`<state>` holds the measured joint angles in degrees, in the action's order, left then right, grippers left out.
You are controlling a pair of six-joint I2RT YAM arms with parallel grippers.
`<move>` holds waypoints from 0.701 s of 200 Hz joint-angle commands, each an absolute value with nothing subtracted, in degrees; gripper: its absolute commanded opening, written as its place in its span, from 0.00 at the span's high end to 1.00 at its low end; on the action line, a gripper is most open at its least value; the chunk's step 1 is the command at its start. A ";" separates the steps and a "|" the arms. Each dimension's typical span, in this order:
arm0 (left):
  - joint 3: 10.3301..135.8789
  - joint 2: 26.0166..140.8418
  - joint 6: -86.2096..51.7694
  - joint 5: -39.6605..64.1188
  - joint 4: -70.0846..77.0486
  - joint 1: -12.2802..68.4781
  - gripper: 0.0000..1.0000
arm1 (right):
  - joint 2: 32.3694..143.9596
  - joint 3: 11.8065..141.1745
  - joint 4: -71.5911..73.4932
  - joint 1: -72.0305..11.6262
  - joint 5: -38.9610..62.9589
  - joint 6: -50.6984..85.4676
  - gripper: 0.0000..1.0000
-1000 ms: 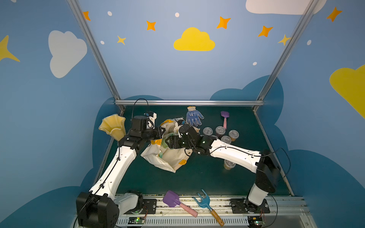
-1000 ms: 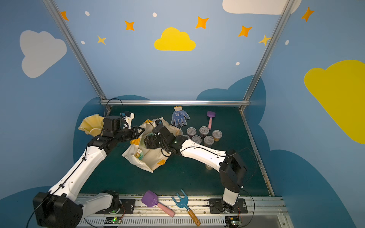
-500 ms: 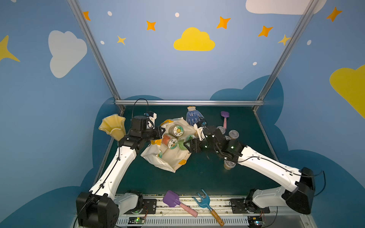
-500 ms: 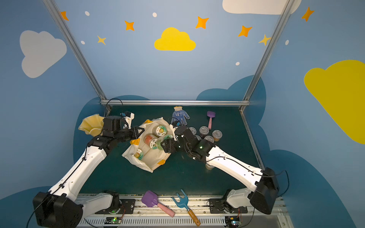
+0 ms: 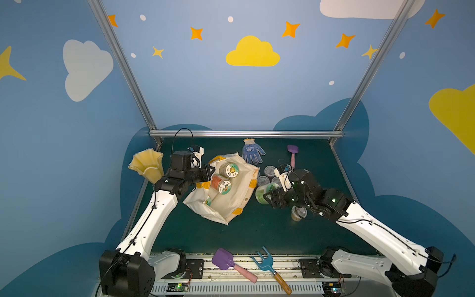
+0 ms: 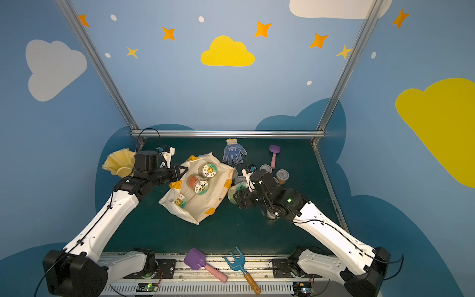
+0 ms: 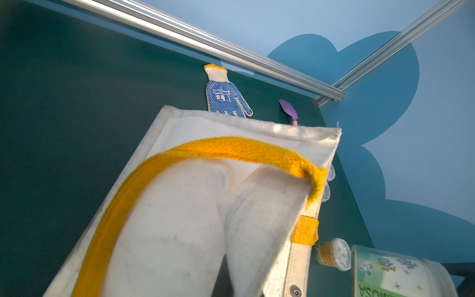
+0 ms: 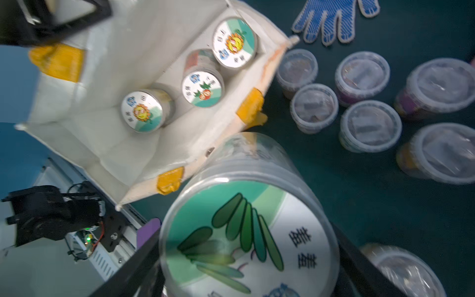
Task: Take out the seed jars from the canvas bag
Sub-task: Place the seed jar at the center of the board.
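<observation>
The cream canvas bag lies tipped with its mouth open at centre left. My left gripper is shut on its rim by an orange tab; cloth hides the fingers in the left wrist view. Three large seed jars with pictured lids sit inside the bag. Just right of the bag, my right gripper is shut on a fourth large seed jar with a green-leaf lid, clear of the bag. Several small lidded seed cups stand on the mat beyond it.
A yellow ruffled vase stands behind my left arm. A blue dotted glove and a purple spade lie at the back. One small cup sits under my right arm. A purple shovel and blue fork rest on the front rail.
My right gripper has drawn back out of the bag to the right, bringing the large green-lidded jar with it. The left arm and the bag have stayed put.
</observation>
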<state>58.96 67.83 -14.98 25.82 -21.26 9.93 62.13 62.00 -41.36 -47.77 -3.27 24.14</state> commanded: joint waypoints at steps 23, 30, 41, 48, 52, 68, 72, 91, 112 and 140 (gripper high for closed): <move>59.11 67.94 -14.24 25.98 -20.56 10.11 0.95 | 64.51 59.11 -47.19 -44.86 -8.84 23.83 0.28; 59.06 68.02 -14.26 26.08 -20.39 10.09 0.95 | 65.42 58.77 -47.21 -44.59 -9.34 24.00 0.28; 59.03 68.07 -14.37 26.28 -20.41 10.09 0.95 | 66.89 58.55 -47.25 -44.21 -10.43 24.30 0.28; 59.06 68.09 -14.37 26.36 -20.43 10.11 0.95 | 68.05 58.51 -47.31 -44.12 -11.42 24.99 0.28; 59.06 68.13 -14.33 26.48 -20.40 10.07 0.95 | 68.73 58.53 -47.28 -44.03 -11.96 25.29 0.28; 58.91 68.09 -14.31 26.29 -20.65 10.10 0.95 | 71.45 58.71 -47.45 -43.84 -14.17 25.47 0.28; 58.94 67.96 -14.32 26.26 -20.58 10.11 0.95 | 72.16 58.72 -47.46 -43.79 -14.48 25.40 0.28; 58.86 67.82 -14.15 26.04 -20.61 10.08 0.95 | 75.68 59.06 -47.38 -43.64 -15.66 24.88 0.28; 58.87 67.95 -14.18 26.04 -20.60 10.08 0.95 | 79.13 59.19 -46.53 -43.43 -16.08 24.49 0.28; 58.93 68.03 -14.07 26.02 -20.70 10.09 0.95 | 82.53 59.19 -45.55 -43.31 -16.81 24.52 0.28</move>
<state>58.92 68.07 -14.98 25.85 -21.23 9.93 81.06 58.50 -46.57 -43.59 -14.41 24.58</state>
